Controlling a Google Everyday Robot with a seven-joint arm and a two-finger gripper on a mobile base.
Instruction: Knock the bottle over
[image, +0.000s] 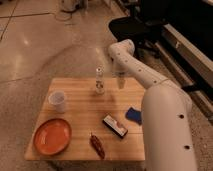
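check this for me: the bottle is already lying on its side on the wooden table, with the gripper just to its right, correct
Not quite: the camera view shows the bottle standing upright on the wooden table, not lying on its side. The gripper is indeed just to its right.

Dim warm light; claw near bottle

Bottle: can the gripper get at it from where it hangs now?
Probably yes. The bottle stands upright near the table's far edge, and the gripper hangs just to its right with nothing between them.

One bottle, one cup, one hand above table.
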